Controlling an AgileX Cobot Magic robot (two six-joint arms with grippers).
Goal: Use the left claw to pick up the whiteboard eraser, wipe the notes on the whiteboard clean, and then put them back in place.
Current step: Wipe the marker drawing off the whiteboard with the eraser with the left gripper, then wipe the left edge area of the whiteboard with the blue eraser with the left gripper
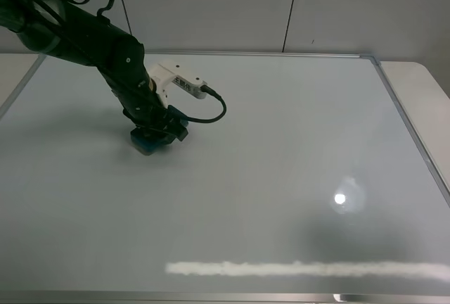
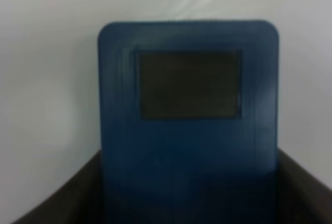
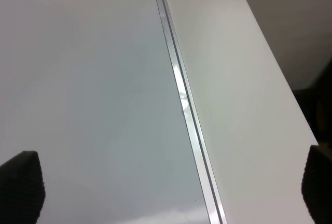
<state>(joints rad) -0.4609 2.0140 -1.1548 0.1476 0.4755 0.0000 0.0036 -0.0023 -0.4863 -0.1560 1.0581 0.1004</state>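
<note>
One arm shows from the high camera: your left claw (image 1: 156, 129) is down on the whiteboard (image 1: 281, 142), and the whiteboard eraser (image 1: 149, 143) sits directly under its tip, resting on the white surface. At the left wrist, the eraser is clamped between both dark fingers (image 2: 52, 203). At the right wrist, your right gripper (image 3: 168, 185) is spread wide and holds nothing, with the silver frame (image 3: 181, 94) running beneath its gap.

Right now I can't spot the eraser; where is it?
In the high view, the eraser is held in the left claw on the left half of the whiteboard, nearer its far edge.
</note>
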